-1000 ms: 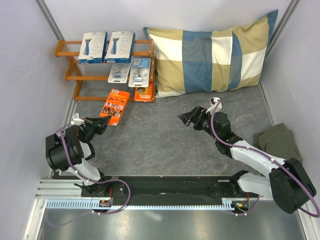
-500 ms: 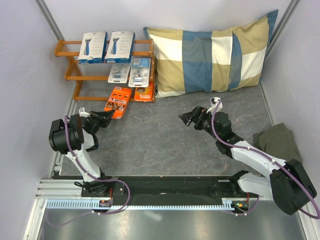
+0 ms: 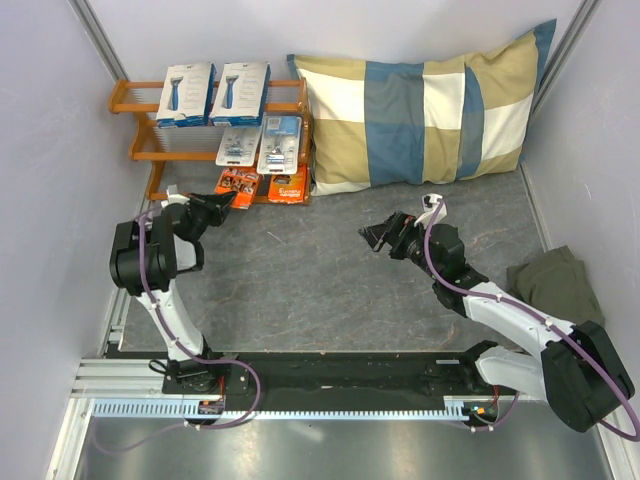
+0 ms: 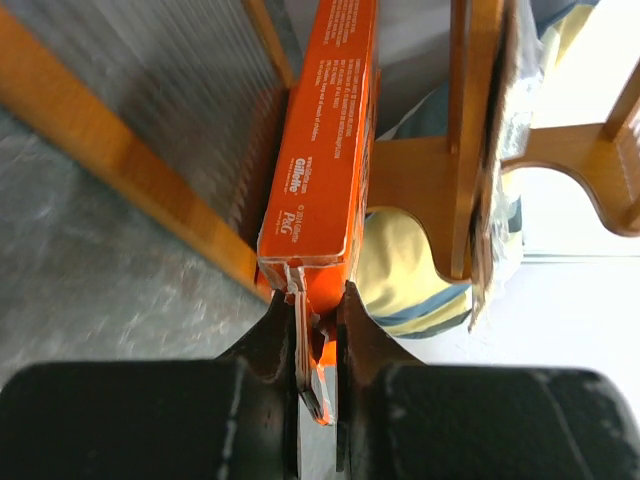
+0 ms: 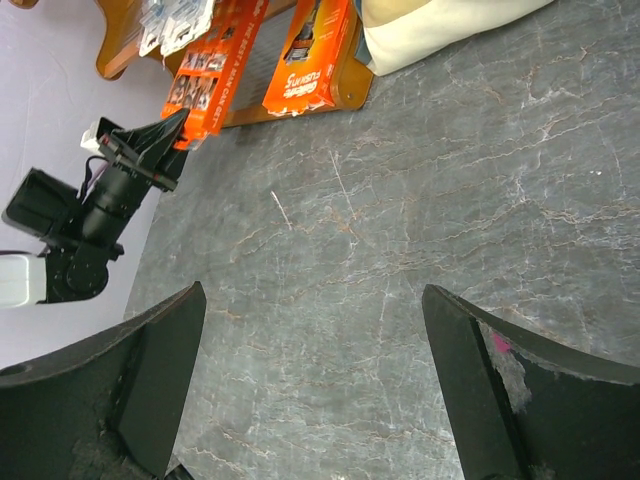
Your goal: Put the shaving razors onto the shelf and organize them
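The left gripper point(image 3: 226, 203), jaws clamped on an orange razor pack point(image 3: 237, 182) by its near edge, holds it at the bottom tier of the shelf point(image 3: 135, 97) at far left, just beside the second orange pack point(image 3: 289, 186). Further right, over the worktop point(image 3: 330, 290), the right gripper point(image 3: 374, 237) has its jaws spread wide, holding nothing.

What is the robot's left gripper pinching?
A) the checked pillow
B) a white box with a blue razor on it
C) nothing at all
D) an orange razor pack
D: in the left wrist view the left gripper is shut on the near edge of an orange razor pack, whose far end reaches in at the shelf.
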You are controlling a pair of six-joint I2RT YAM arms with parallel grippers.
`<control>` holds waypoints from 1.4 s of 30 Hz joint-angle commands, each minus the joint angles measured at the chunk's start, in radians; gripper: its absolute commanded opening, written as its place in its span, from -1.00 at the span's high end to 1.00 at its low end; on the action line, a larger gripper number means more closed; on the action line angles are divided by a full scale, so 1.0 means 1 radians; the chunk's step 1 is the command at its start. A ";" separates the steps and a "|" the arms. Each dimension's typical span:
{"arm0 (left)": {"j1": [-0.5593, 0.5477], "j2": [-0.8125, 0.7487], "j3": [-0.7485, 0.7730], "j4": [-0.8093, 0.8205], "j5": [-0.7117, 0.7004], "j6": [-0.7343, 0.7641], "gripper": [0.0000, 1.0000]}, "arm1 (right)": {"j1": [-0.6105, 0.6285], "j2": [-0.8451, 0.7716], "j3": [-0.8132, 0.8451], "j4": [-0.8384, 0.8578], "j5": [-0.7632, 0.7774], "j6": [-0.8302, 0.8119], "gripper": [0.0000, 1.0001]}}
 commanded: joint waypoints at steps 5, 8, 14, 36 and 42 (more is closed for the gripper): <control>-0.051 0.076 0.148 -0.080 -0.100 0.039 0.96 | -0.013 -0.024 0.013 0.003 -0.019 -0.023 -0.96; -0.062 0.095 0.179 -0.097 -0.127 0.036 0.96 | -0.015 -0.025 0.012 0.003 -0.022 -0.023 -0.96; -0.077 0.145 0.239 -0.146 -0.129 0.052 0.96 | -0.021 -0.033 0.005 0.000 -0.027 -0.026 -0.96; -0.116 0.152 0.259 -0.376 -0.083 0.185 0.23 | -0.024 -0.056 -0.008 -0.003 -0.040 -0.017 -0.96; -0.116 0.133 0.246 -0.422 -0.077 0.237 -0.06 | -0.024 -0.059 -0.008 -0.006 -0.041 -0.015 -0.96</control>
